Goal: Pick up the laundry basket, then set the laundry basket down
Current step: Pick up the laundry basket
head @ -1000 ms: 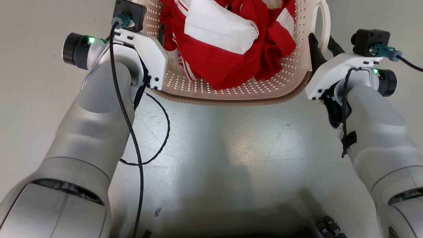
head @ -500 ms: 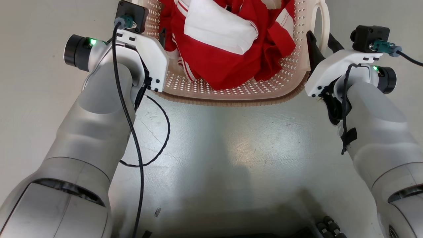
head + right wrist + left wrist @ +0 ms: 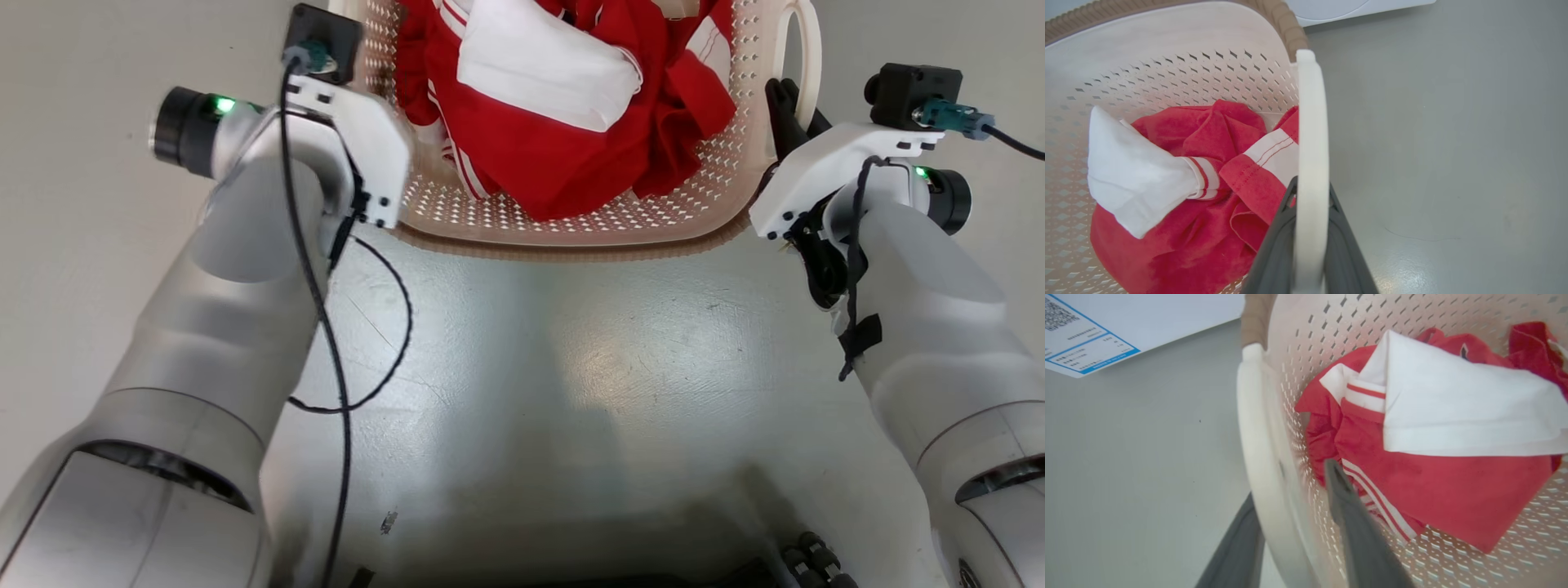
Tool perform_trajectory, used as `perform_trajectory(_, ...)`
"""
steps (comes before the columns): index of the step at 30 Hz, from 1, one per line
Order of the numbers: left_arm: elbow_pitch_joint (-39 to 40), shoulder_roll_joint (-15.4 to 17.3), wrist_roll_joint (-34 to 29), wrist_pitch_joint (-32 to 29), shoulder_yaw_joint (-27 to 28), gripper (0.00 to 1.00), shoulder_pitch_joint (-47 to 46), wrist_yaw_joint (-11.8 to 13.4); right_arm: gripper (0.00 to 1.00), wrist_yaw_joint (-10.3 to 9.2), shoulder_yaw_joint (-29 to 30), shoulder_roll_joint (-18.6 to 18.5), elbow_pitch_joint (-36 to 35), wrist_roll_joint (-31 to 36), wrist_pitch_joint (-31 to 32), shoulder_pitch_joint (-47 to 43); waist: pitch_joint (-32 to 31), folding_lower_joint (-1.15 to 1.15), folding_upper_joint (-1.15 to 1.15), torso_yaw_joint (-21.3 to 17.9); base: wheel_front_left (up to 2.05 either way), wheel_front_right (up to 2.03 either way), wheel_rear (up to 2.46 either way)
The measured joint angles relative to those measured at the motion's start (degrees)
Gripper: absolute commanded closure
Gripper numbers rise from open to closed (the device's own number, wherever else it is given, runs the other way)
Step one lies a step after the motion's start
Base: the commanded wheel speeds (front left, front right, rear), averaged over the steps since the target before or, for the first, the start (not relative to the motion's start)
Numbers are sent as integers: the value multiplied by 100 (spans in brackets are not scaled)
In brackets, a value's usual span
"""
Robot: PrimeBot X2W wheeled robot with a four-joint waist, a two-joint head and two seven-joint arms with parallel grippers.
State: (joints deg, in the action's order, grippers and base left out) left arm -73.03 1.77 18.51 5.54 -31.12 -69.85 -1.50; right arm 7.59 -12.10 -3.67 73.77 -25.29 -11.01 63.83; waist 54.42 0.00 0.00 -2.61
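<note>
Since a second ago the right tool (image 3: 1311,190) has drawn its two dark fingers together onto the right handle (image 3: 1312,122) of the laundry basket (image 3: 571,243); earlier they stood apart on either side of that white loop. Now both fingers press its flat sides. The left tool (image 3: 1290,482) straddles the left handle (image 3: 1257,437), one finger outside the basket and one inside. Its fingers are apart, and whether they pinch the loop I cannot tell. The basket is at the far middle of the scene, between both arms, with grey floor (image 3: 571,367) nearer. It holds a red garment (image 3: 571,163) with a white cloth (image 3: 547,73) on top.
</note>
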Motion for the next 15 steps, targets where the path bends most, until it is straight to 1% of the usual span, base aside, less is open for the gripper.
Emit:
perform_trajectory(2, -4, 86, 26, 2, -24, 100, -1, 22, 100, 1, -43, -29, -7, -78, 3, 1, 7, 0, 0, -5, 0, 0, 0)
perform_trajectory(15, -40, 33, 257, -7, -203, 100, 24, 55, 100, 0, -350, -40, 56, -493, 247, -61, -125, 0, 0, -11, 0, 0, 0)
